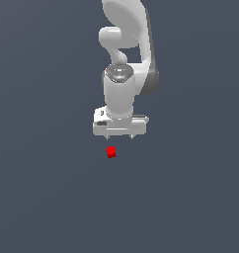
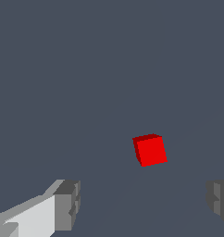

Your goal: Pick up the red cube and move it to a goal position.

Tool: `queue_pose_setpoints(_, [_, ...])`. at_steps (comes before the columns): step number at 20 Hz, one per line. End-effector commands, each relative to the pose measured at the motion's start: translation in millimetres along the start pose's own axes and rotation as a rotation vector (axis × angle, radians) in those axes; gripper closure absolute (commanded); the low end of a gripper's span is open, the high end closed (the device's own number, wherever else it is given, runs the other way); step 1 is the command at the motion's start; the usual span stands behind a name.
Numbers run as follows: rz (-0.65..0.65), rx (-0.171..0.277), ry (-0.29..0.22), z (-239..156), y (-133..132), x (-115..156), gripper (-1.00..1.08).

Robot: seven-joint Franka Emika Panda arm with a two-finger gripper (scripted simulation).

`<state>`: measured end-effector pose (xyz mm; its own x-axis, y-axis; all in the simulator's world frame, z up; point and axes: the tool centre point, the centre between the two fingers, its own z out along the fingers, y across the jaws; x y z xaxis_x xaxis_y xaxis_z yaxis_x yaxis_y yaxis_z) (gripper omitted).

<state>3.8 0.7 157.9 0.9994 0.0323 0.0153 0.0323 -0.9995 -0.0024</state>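
red cube [image 1: 111, 151] lies on the flat grey tabletop [image 1: 47, 197], turned slightly askew to the tool's line and equal on all sides, so no long axis shows. tool [image 1: 120, 136] stands apart from it, fingers [image 2: 67, 205] spread wide and pinching nothing. bare tabletop surrounds the cube on every side.
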Motion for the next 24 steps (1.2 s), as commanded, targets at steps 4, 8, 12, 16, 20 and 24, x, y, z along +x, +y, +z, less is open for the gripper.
queue_pose_setpoints(4, [-0.056, 0.0, -0.005, 38, 11, -4, -0.92])
queue_pose_setpoints(8, [-0.112, 0.001, -0.009, 74, 22, -6, -0.92])
queue_pose_setpoints(12, [-0.16, 0.001, -0.012, 105, 32, -7, -0.92])
queue_pose_setpoints(16, [-0.192, 0.0, -0.014, 126, 39, -7, -0.92])
queue_pose_setpoints(20, [-0.209, 0.0, -0.015, 137, 42, -7, -0.92])
queue_pose_setpoints(24, [-0.212, 0.0, -0.016, 139, 43, -6, -0.92])
